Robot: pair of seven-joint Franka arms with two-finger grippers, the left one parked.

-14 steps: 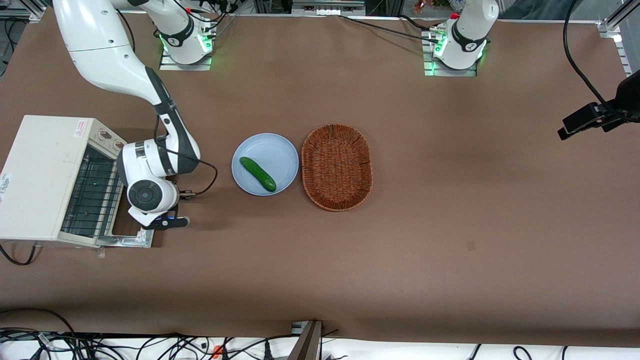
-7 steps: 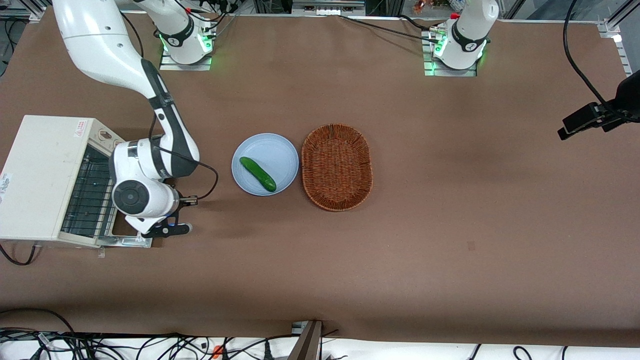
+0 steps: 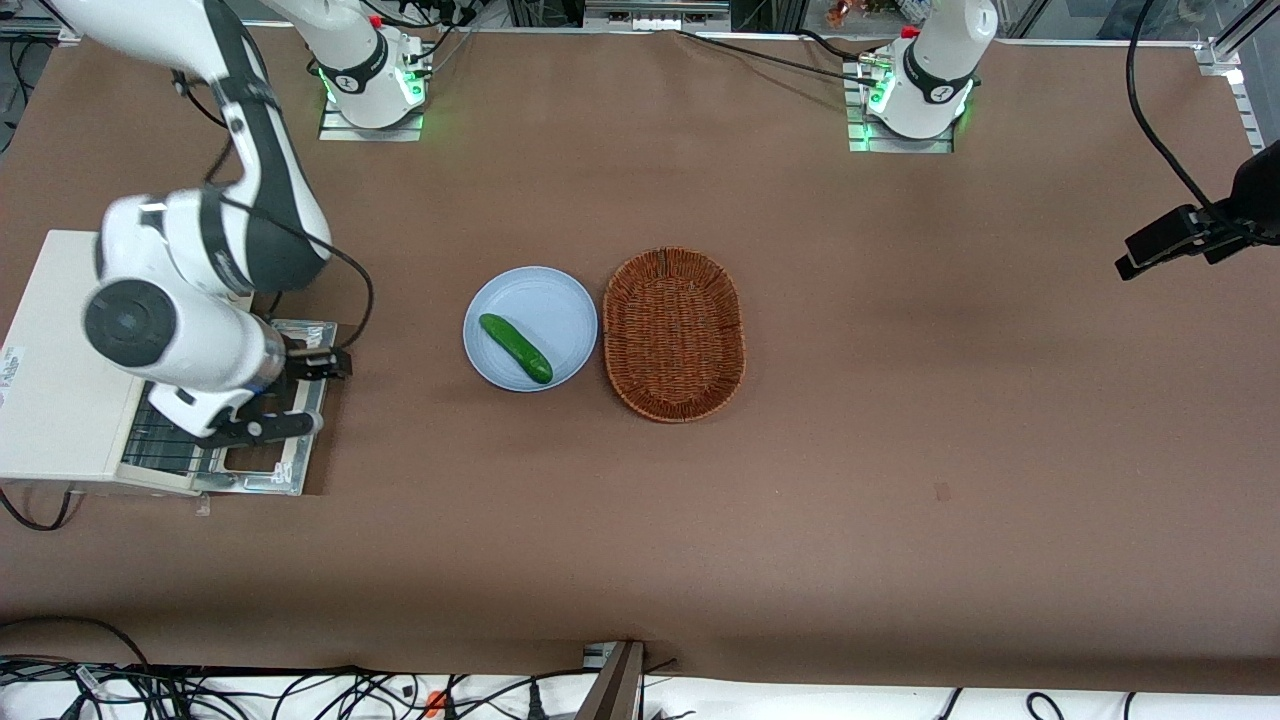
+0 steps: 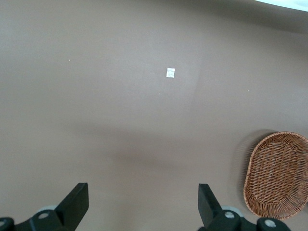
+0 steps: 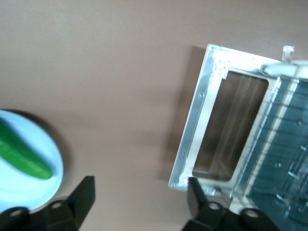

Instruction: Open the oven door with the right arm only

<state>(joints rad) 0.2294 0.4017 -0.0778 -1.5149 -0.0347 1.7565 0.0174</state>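
Observation:
The off-white toaster oven [image 3: 60, 400] stands at the working arm's end of the table. Its oven door [image 3: 300, 455] hangs fully open, lying flat on the table in front of the oven, with the wire rack [image 3: 160, 450] exposed. The door's silver frame [image 5: 204, 108] and dark glass also show in the right wrist view. I cannot make out the bar handle. My right arm's gripper [image 3: 288, 397] hovers above the open door, open and empty, and is seen too in the wrist view [image 5: 139, 202]. Its fingers [image 5: 79, 197] touch nothing.
A light blue plate [image 3: 545, 300] with a green cucumber [image 3: 515, 348] sits on the brown table beside the oven door. A wicker basket [image 3: 674, 334] lies next to the plate, toward the parked arm. Plate [image 5: 19, 192] and cucumber [image 5: 24, 156] also show in the wrist view.
The right arm's wrist has risen and swung back over the oven, toward the front camera. The door now lies flatter and reaches farther out onto the table.

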